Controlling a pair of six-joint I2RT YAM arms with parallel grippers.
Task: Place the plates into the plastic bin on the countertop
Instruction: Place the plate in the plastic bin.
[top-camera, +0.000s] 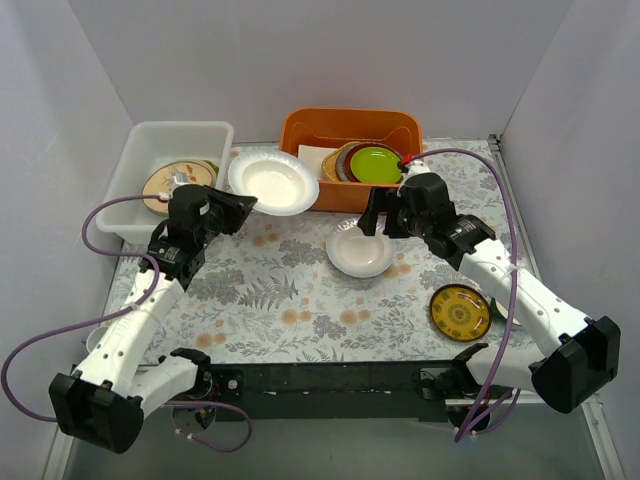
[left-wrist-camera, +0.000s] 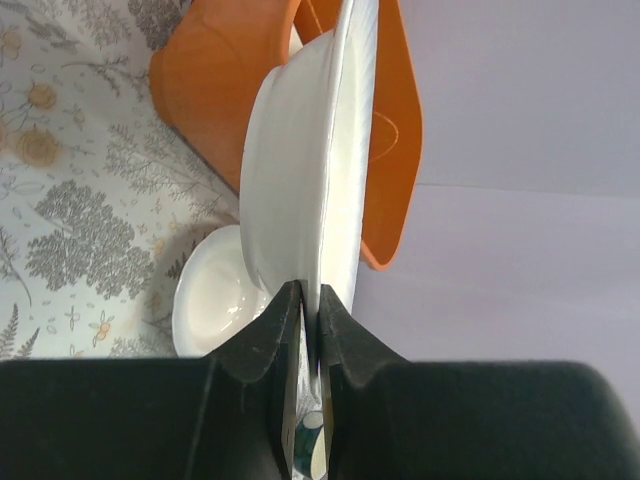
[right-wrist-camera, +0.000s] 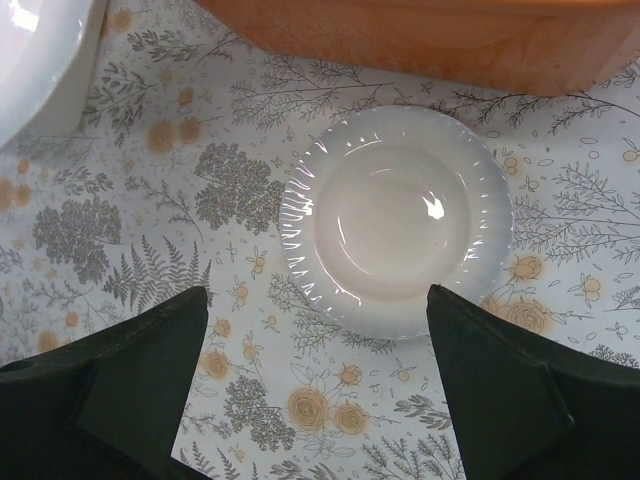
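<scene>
**Top external view: big white plate held by its rim, not in the bin yet**

We've got the left gripper (top-camera: 243, 204) clamped on the near rim of the large white plate (top-camera: 273, 182), which hangs between the plastic bin (top-camera: 136, 158) in the upper left of the frame and the orange tub (top-camera: 350, 124) at upper centre. The bin already has a patterned plate (top-camera: 178, 186) in it.

In the left wrist view the fingers (left-wrist-camera: 262, 345) pinch only a thin sliver of rim, so we reckon the plate could pivot or slip out on the swing left. It could also clip the bin's wall, since it's wide.

The right gripper (right-wrist-camera: 318, 395) has its jaws wide apart, hovering over the small ribbed white plate (right-wrist-camera: 398, 220) on the countertop (top-camera: 270, 295). That plate sits flat and low, so the fingers may skate off it. A dark gold plate (top-camera: 460, 312) waits at lower right.
</scene>
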